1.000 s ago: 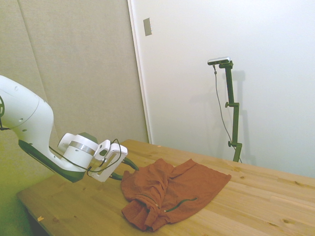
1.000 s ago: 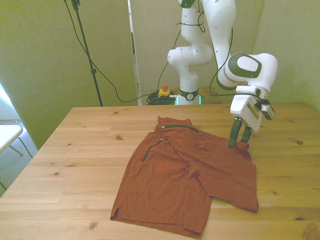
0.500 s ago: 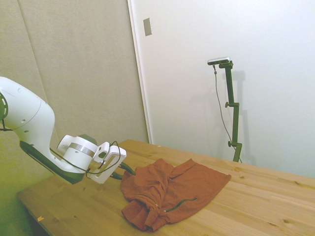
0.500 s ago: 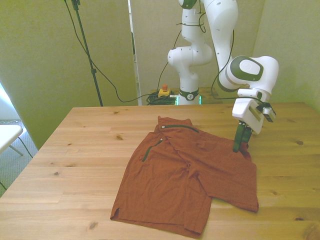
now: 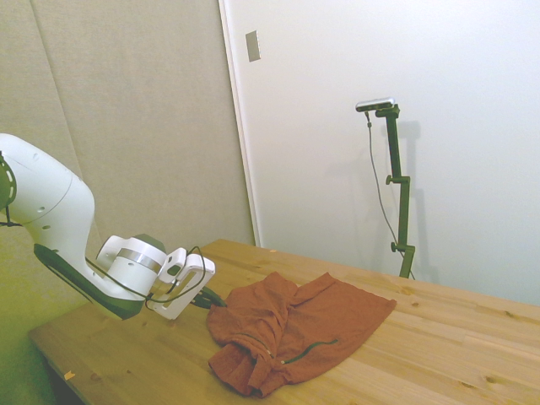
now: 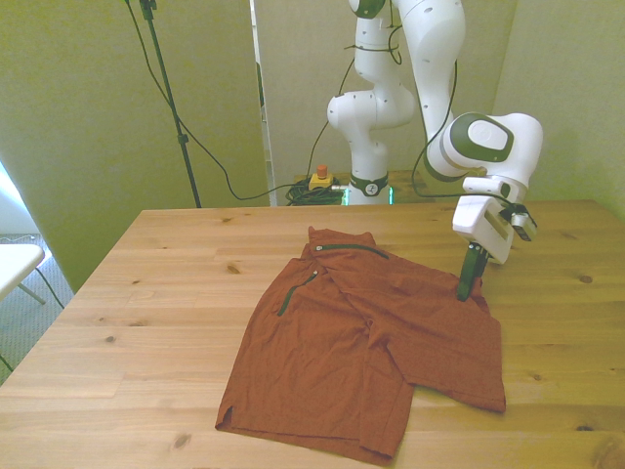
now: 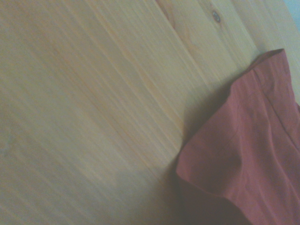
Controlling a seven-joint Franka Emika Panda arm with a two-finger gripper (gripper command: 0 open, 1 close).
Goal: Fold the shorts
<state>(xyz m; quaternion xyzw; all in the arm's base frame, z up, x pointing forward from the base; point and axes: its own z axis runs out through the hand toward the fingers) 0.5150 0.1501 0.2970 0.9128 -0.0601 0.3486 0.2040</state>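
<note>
I see the shorts spread flat on the desk; the tool is at their edge, front view's right; its grip I cannot tell.

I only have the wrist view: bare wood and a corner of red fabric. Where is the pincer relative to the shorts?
Observer: In the front view the pincer is low at the shorts' edge, on the front view's right, near their far corner.
Operator: Any fold made yet?
Observer: None visible. The shorts lie spread out on the table.
Operator: Any landmark on the fabric?
Observer: A dark zipped pocket slit runs along the far end, away from the pincer.
</note>
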